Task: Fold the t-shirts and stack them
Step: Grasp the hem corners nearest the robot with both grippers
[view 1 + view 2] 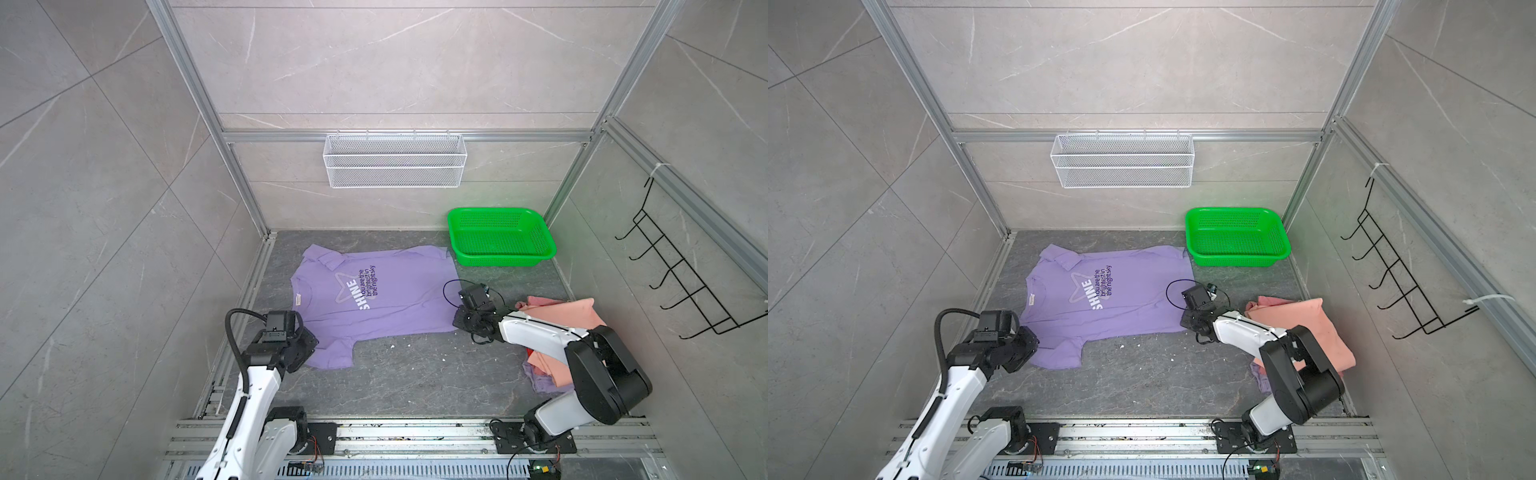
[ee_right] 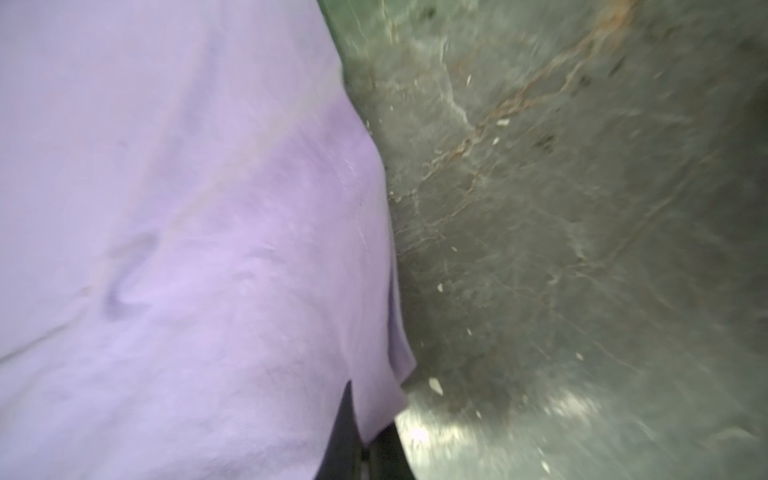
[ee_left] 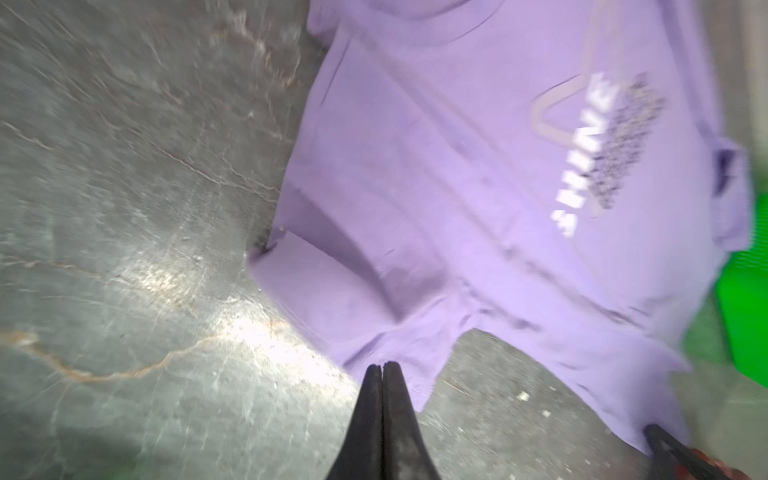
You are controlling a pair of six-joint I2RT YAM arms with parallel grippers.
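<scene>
The left pincer [image 3: 382, 368], jaws together, is empty above the near sleeve of the lavender t-shirt [image 1: 386, 299], spread flat on the surface [image 1: 415, 374]; the right pincer [image 2: 365, 440] is closed on its hem corner. A salmon t-shirt [image 1: 561, 309] lies bunched further right.

Matt lavender cloth t-shirt [image 1: 399, 307], glossy plastic mesh basket [image 1: 503, 259]

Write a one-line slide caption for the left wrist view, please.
Left gripper shut above a sleeve edge of the lavender SHINE t-shirt, spread on the grey marbled table.
</scene>
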